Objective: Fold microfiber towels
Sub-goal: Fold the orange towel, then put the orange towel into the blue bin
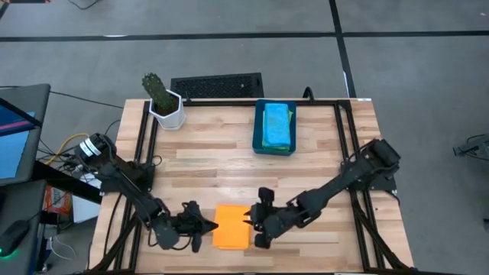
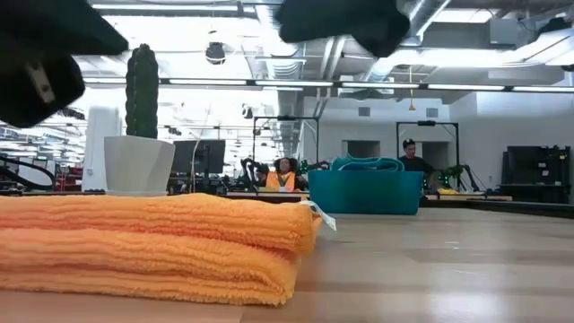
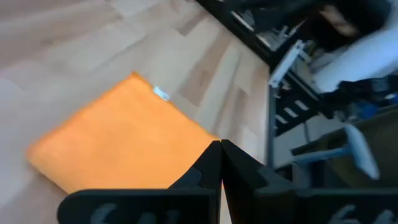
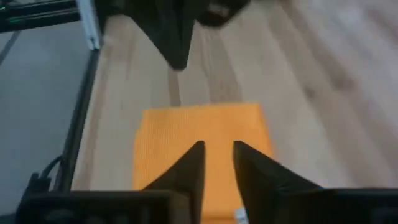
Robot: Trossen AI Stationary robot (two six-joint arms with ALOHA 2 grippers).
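A folded orange microfiber towel [image 1: 231,227] lies near the front edge of the wooden table [image 1: 221,160], roughly midway along it, as I flank it with both arms. My left gripper [image 1: 208,226] sits just off the towel's left edge with its two fingers pressed together and holding nothing, the tips pointing at the cloth; seen past those fingers [image 3: 211,163], the towel shows a small white tag [image 3: 161,93] at one corner. My right gripper [image 1: 249,221] hovers at the towel's right edge, its fingers [image 4: 191,163] standing a narrow gap apart above the orange cloth, with nothing between them. From table height, the towel shows as two thick layers stacked one on the other. Near the back edge, right of centre, a dark blue bin [image 1: 275,127] holds more towels, light blue on top with green [image 1: 267,140] showing beneath. A cactus in a white pot [image 1: 164,104] stands at the back left corner.
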